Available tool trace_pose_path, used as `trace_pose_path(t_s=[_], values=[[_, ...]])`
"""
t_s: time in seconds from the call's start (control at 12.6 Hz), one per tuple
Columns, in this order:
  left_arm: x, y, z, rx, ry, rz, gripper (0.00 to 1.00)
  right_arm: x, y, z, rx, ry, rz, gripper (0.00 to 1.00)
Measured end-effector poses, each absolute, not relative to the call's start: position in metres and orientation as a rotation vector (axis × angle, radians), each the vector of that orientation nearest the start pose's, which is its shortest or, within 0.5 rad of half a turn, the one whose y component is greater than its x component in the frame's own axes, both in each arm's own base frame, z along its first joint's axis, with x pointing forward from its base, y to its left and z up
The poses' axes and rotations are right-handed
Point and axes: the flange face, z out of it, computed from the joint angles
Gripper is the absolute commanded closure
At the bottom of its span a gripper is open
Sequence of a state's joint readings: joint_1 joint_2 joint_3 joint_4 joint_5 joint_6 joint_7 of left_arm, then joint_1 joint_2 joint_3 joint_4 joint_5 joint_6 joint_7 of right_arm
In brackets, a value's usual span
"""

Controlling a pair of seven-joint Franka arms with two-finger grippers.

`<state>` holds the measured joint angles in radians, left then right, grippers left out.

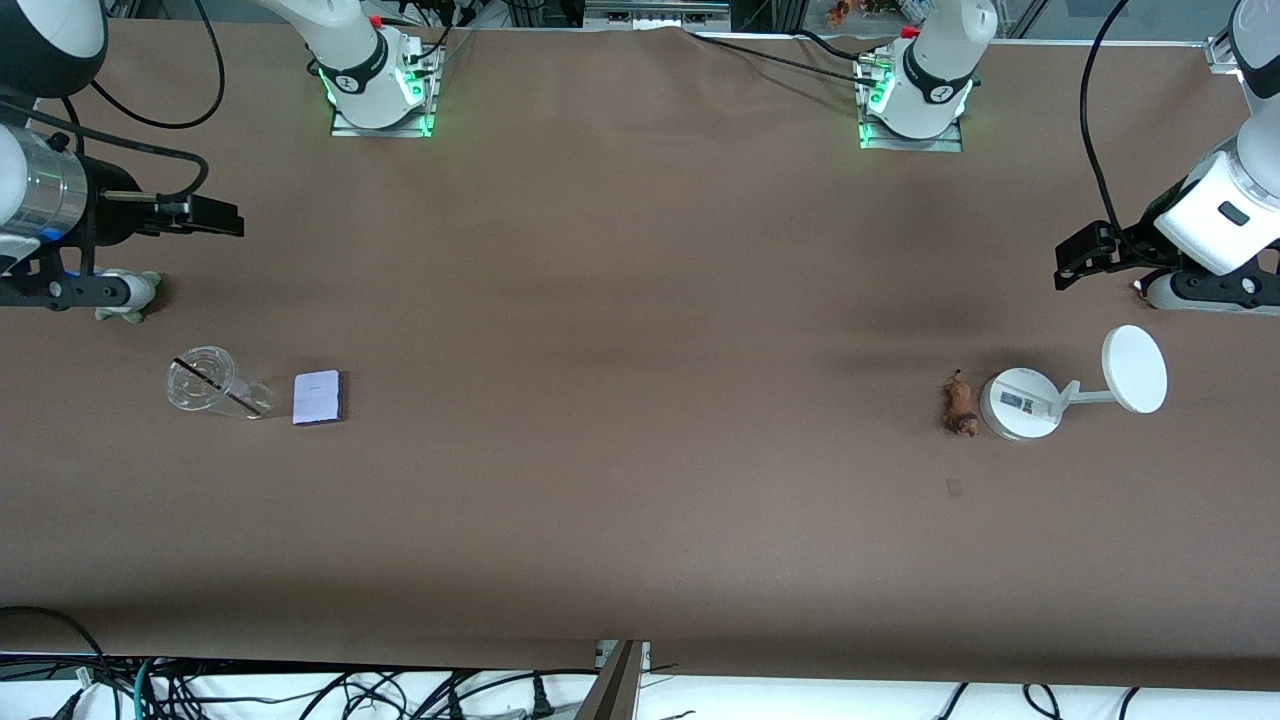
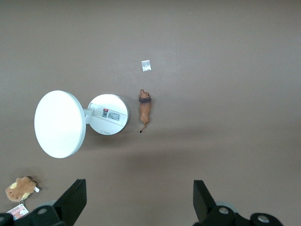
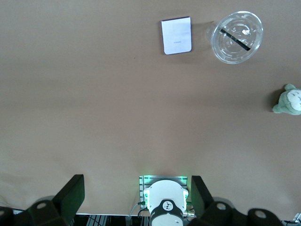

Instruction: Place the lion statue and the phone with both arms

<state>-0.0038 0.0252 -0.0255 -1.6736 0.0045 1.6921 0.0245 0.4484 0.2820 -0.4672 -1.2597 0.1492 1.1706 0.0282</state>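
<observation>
The lion statue lies on the brown table beside the round base of a white stand, toward the left arm's end; it also shows in the left wrist view. The phone lies flat beside a clear cup toward the right arm's end; it also shows in the right wrist view. My left gripper is open and empty, up in the air over the table's end; its own view shows it wide open. My right gripper is open and empty, high over the other end.
A white stand with a disc sits beside the lion. A clear cup with a dark straw lies beside the phone. A grey-green plush sits under the right arm. A brown plush lies near the stand.
</observation>
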Motion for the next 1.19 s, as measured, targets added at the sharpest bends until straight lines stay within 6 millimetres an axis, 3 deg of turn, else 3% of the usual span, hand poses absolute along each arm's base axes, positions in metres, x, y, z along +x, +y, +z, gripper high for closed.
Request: trace_pose_path(t_s=[0.71,0.95,1.19], values=[[0.568,-0.015,0.572,-3.137,0.084,0.019,0.00,0.585,0.043,0.589,-3.073,0.045,0.535,0.00],[0.568,-0.013,0.572,-3.137,0.078,0.020,0.00,0.586,0.023,0.590,-3.036,0.044,0.532,0.00],[0.568,-0.013,0.571,-3.137,0.076,0.021,0.00,0.574,0.001,0.599,-3.047,0.052,0.540,0.00]])
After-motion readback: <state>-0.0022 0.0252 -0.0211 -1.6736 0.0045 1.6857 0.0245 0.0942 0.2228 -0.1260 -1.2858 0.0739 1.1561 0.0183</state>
